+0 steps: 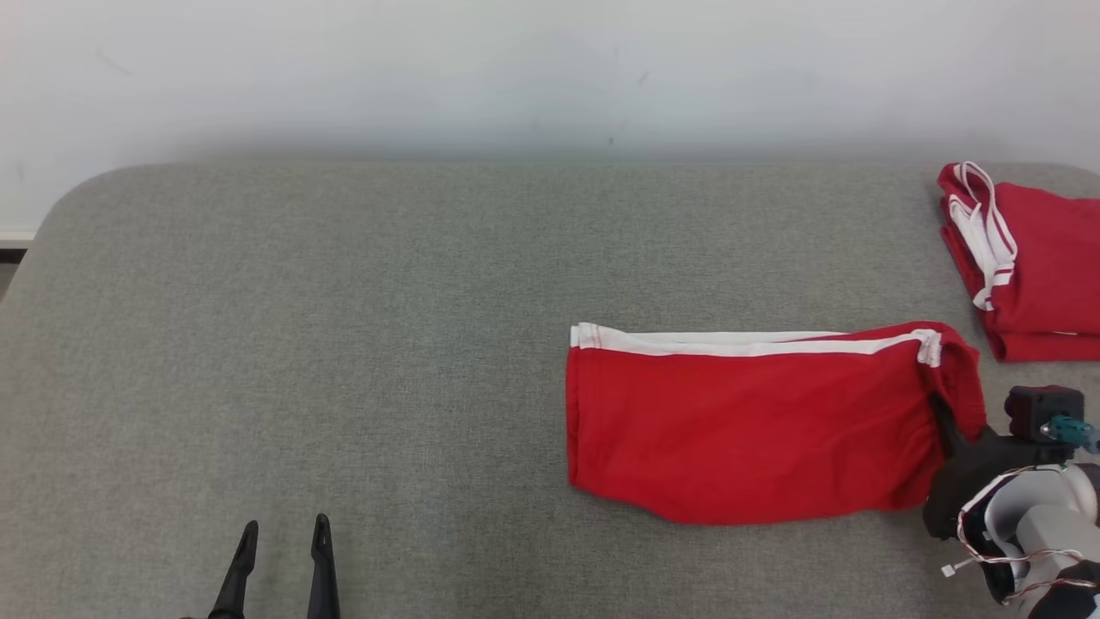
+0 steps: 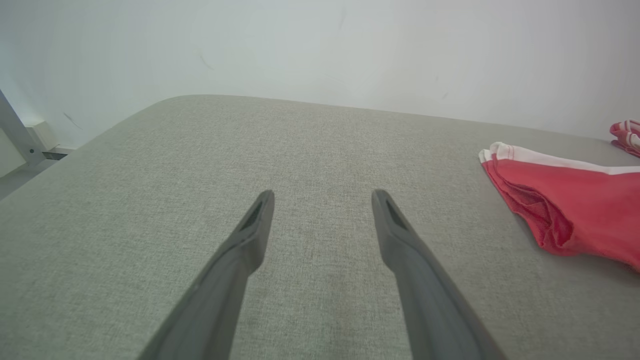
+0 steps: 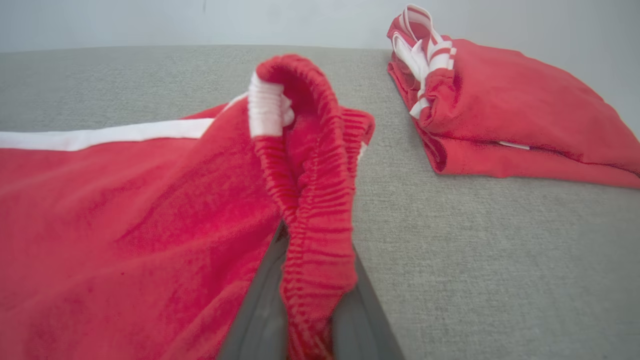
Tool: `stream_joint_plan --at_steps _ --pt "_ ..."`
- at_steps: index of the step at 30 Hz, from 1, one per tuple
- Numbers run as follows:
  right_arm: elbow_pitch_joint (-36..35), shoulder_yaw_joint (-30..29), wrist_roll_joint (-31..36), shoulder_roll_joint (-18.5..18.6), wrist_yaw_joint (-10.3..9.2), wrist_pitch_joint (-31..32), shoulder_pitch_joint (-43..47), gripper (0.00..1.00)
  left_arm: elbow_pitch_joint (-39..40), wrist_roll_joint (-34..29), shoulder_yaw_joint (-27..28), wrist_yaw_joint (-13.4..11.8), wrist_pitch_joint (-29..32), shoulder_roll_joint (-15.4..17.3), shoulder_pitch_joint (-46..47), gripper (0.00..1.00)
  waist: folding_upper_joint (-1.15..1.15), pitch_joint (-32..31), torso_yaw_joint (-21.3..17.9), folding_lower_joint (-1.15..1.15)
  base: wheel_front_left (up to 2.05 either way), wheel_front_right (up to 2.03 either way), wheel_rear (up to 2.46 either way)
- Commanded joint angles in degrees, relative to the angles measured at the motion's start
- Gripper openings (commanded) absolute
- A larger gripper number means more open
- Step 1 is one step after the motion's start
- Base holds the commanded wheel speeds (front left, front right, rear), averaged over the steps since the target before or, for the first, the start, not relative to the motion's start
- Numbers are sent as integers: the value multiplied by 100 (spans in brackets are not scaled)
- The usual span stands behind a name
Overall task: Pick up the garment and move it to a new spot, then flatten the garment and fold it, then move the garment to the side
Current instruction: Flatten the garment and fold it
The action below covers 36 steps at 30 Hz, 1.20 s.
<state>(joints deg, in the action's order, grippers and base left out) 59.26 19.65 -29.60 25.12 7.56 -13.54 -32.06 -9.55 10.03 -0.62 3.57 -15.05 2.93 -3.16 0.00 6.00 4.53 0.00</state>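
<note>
The garment is a pair of red shorts with a white side stripe, folded into a band on the grey padded table. My right gripper is shut on its elastic waistband at the garment's right end; in the right wrist view the gathered band stands pinched between the two fingers. The garment's left end lies at the right of the left wrist view. My left gripper rests open at the lower left, its fingers spread over bare table, far from the garment.
Another red folded garment with white trim lies at the table's back right corner, close to the held waistband. A pale wall rises behind the table. The table's rounded left edge drops to the floor.
</note>
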Motion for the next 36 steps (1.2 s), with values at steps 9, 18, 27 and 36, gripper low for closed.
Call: stream_joint_plan --at_steps 9,18,27,36 --pt "-919 292 -1257 49 -18 971 -12 0 -66 65 12 2 -16 -8 -149 100 0 -165 -266 0 0 0 0" --pt "-2519 546 -2627 -99 -17 2084 179 0 -116 117 -75 -16 -16 -9 -114 100 0 -227 -284 0 0 0 0" --pt "-2854 722 -2589 -696 -17 2381 133 0 -138 209 -229 -45 -16 -7 -43 100 0 -142 -16 0 0 0 0" --pt "-1976 719 -1813 -1409 -17 2149 -223 0 -159 285 -418 -99 -16 -9 124 100 0 80 312 0 0 0 0"
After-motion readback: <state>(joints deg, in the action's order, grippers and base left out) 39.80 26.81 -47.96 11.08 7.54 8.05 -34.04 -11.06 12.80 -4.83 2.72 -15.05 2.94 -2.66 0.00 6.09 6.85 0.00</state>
